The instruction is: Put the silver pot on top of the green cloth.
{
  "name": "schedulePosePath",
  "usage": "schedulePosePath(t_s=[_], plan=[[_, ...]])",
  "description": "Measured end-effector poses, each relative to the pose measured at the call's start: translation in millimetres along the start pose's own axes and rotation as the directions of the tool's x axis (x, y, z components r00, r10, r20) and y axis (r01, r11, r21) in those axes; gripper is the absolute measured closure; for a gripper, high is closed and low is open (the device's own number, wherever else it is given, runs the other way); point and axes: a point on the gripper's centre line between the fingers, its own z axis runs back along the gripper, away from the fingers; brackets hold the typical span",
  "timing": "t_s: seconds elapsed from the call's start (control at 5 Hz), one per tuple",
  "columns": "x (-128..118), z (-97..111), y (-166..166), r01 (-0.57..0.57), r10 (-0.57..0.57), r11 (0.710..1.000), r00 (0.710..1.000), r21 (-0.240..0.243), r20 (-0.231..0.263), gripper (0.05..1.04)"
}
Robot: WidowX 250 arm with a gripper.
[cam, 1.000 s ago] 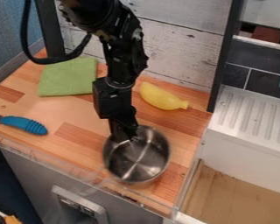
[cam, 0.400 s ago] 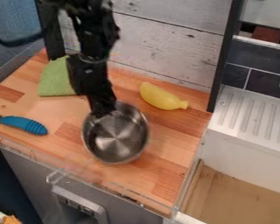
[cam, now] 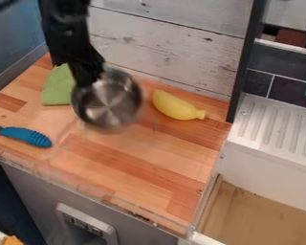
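Note:
The black gripper (cam: 90, 81) hangs at the upper left of the counter, shut on the rim of the silver pot (cam: 111, 103) at the pot's upper-left side. Held in the air, the pot has its open top facing up toward the camera. Behind and left of it lies the green cloth (cam: 56, 88), flat on the wood, its right part hidden by the gripper and pot.
A yellow banana-like toy (cam: 176, 105) lies right of the pot, near the back wall. A blue-handled utensil (cam: 27, 136) rests at the left front. The white sink's ridged ledge (cam: 280, 125) stands at the right, past a dark post.
The gripper has carried the pot up and to the left, from the front right of the counter to beside the cloth. Banana, utensil and cloth have stayed in place.

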Motion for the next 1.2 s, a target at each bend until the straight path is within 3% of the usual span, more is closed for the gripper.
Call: schedulePosePath(t_s=[0.2,0.6,1.2], plan=[[-1,-1,-20,-0.131,0.131,0.991,0.991,0.027,0.001,1.011],[4,-12,-65,-0.339,0.337,0.940,0.940,0.037,0.040,1.011],[-9,-43,-96,-0.441,0.436,0.897,0.894,0.026,0.103,1.014]])
